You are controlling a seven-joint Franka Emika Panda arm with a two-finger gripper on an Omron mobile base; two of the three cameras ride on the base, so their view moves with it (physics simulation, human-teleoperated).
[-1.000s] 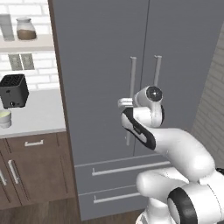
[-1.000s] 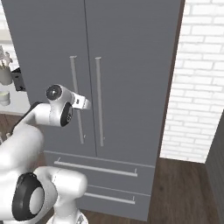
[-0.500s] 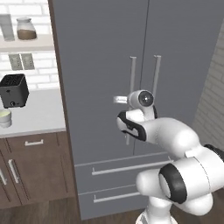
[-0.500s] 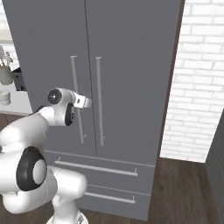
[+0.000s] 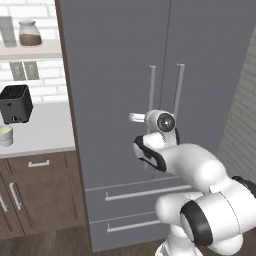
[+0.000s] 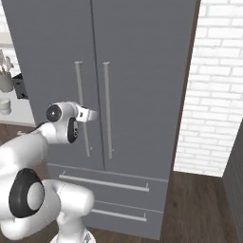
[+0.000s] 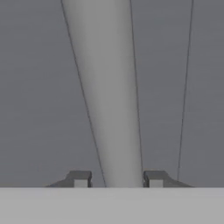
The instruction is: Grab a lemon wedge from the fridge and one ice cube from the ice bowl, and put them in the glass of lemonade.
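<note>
Going from the left, we count one glass jar (image 5: 30, 33) with brown contents on the wall shelf (image 5: 30, 50), one black toaster (image 5: 16, 103) on the desk (image 5: 45, 132), and one small cream-white cup (image 5: 5, 135) just in front of it at the desk's edge; what the cup holds we cannot make out. In the right base view a grey utensil holder (image 6: 5, 81) with pale utensils in it stands at the far left. Below the desk we see brown wooden cabinets (image 5: 35, 192). Next comes the one fridge (image 5: 165, 60), matte grey, with two doors, both shut, two long vertical bar handles and two drawers beneath. The left handle (image 6: 82, 114) has our pincer (image 7: 117, 179) at it: in the hand view the bar runs up between the two dark fingertips (image 7: 79, 179), one on either side and close against it, so the pincer stands partly closed around the handle, though we cannot tell whether it grips firmly. The right handle (image 6: 107, 109) stands free beside it. A white brick wall (image 6: 213, 95) flanks the fridge on the right.
</note>
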